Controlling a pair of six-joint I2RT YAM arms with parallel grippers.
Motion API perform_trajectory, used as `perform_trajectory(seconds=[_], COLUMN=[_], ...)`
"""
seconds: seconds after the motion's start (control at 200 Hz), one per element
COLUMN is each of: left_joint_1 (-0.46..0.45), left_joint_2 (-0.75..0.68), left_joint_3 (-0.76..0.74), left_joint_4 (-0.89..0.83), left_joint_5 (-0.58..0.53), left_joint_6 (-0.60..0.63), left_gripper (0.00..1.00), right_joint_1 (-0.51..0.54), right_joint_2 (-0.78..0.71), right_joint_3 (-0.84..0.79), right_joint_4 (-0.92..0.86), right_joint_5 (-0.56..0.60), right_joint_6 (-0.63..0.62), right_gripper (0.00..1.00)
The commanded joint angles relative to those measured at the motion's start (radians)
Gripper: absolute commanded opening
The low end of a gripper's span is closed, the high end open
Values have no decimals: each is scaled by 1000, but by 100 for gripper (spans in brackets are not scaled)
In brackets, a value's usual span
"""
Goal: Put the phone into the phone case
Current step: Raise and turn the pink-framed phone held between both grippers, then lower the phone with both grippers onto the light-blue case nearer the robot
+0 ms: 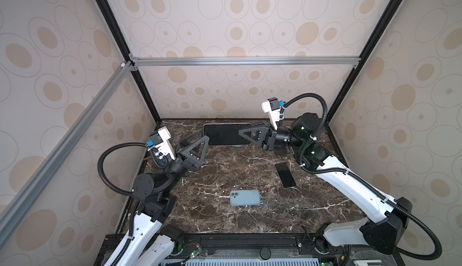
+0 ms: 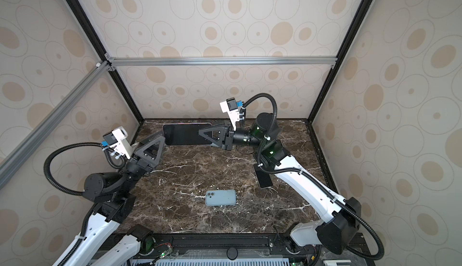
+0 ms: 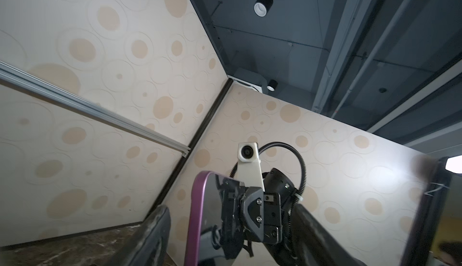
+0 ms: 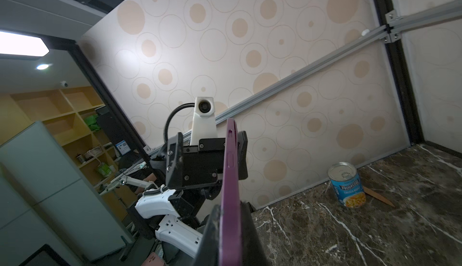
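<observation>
Right claw (image 1: 242,132) clamped on purple-edged black phone (image 1: 225,133), lifted off dark marble table (image 1: 225,167); left claw (image 1: 196,139) jaws apart.

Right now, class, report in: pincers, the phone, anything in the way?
Right pincer shut on purple-edged phone, held aloft. Left pincer open around its free end. Blue phone case, black phone flat on table.

Blue phone (image 1: 245,197) case, black phone (image 1: 285,175) lie on tabletop (image 1: 220,169)
</observation>
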Motion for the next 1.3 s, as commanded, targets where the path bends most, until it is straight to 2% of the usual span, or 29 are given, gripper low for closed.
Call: perform_trajectory(seconds=[0.0, 0.08, 0.175, 0.225, 0.275, 0.39, 0.435, 0.475, 0.525, 0.655, 0.79, 0.975, 1.09, 1.16, 1.29], left_joint_1=[4, 3, -9, -20, -22, -22, -23, -25, -29, -37, -57, -87, -116, -126, -133], left_joint_2=[-51, -70, -59, -45, -24, 69, 120, 169, 231, 361, 432, 531, 566, 588, 609], left_joint_3=[59, 75, 59, 35, 5, -88, -126, -147, -173, -226, -299, -326, -351, -356, -362], left_joint_4=[-283, -517, -701, -755, -777, -732, -685, -657, -629, -590, -431, -375, -332, -324, -346], left_joint_5=[-186, -305, -401, -405, -355, -173, -99, -53, -19, -19, 9, 22, 45, 61, 62], left_joint_6=[184, 311, 392, 397, 384, 314, 276, 241, 204, 117, 41, 33, 6, 5, 9], left_gripper=[80, 80, 77, 75, 75, 68, 62, 58, 58, 62, 62, 59, 58, 51, 46], right_joint_1=[4, 4, 9, 24, 50, 118, 129, 131, 134, 133, 133, 133, 133, 133, 129], right_joint_2=[-122, -186, -250, -283, -316, -379, -398, -410, -420, -414, -367, -225, -140, -114, -74], right_joint_3=[-72, -172, -277, -335, -390, -503, -532, -554, -577, -641, -672, -596, -561, -567, -570], right_joint_4=[-182, -269, -423, -505, -579, -678, -703, -729, -755, -718, -598, -553, -521, -475, -431], right_joint_5=[223, 307, 357, 384, 424, 526, 547, 569, 603, 638, 630, 573, 521, 510, 502], right_joint_6=[-77, -47, 32, 58, 76, 122, 134, 146, 158, 195, 213, 152, 155, 172, 189], right_gripper=[0, 0, 0, 0, 0, 0, 0, 0, 0, 0, 0, 0, 0, 0, 0])
